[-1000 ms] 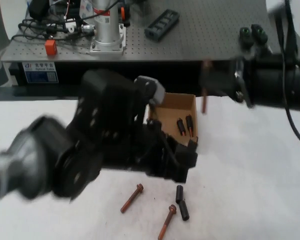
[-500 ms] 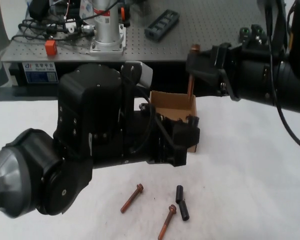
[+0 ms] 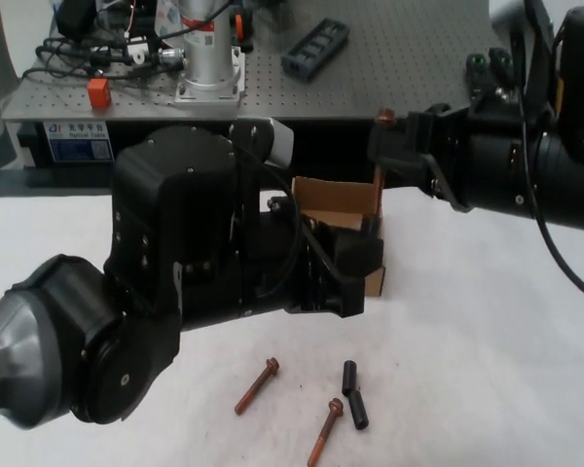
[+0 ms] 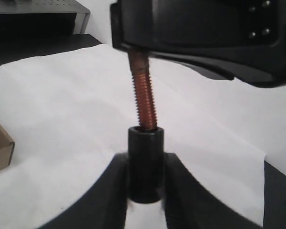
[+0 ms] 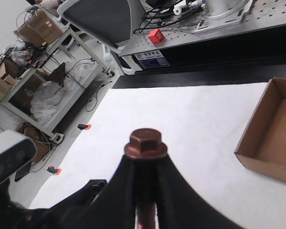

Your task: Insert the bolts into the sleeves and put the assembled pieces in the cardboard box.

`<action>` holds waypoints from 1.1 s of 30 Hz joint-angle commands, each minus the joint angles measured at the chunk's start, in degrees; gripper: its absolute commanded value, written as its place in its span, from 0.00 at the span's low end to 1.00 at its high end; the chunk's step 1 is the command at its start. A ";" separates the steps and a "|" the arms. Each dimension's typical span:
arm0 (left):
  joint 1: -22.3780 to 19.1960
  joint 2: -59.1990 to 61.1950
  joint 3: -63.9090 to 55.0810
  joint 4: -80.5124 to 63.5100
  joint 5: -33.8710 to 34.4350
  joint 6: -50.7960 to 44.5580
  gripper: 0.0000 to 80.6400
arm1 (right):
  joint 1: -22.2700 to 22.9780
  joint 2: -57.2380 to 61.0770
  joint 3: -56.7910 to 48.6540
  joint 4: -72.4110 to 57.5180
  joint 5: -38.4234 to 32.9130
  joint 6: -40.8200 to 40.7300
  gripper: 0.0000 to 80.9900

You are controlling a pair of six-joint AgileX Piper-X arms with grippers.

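The left arm (image 3: pixel 175 272) hides much of the cardboard box (image 3: pixel 336 199); the right fingers (image 4: pixel 205 28) clamp the bolt (image 4: pixel 144 95) just below its head.

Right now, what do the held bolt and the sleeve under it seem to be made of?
The bolt: likely metal with a copper-coloured finish; its threads and hex head show a dull sheen. The sleeve: smooth matte black, perhaps plastic or blackened metal; I cannot tell which.

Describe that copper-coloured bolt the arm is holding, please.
The bolt is copper-coloured metal with a hexagonal head and threaded shank. It stands roughly upright, head up, clamped just below the head in the right gripper. Its tip sits in the mouth of a black sleeve, held by the left gripper.
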 commanded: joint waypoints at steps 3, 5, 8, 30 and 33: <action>0.20 -0.61 -0.61 -1.83 -1.36 -0.30 0.01 | 0.36 -0.55 -0.17 1.11 -2.55 -0.42 0.06; 0.20 -0.61 -0.61 -1.83 -1.36 -0.30 0.01 | 0.36 -0.55 -0.17 1.11 -3.93 -0.42 0.06; 0.20 -0.61 -0.61 -1.83 -1.36 -0.30 0.01 | 0.36 -0.55 -0.17 1.57 -5.40 -0.42 0.06; 4.57 21.47 -26.46 14.26 -17.41 -2.45 0.01 | -20.01 -16.73 -0.17 23.13 -3.36 -12.06 0.45; 5.34 32.68 -42.60 27.79 -17.82 1.46 0.01 | -23.66 -19.46 -0.17 30.80 -1.23 -14.66 0.45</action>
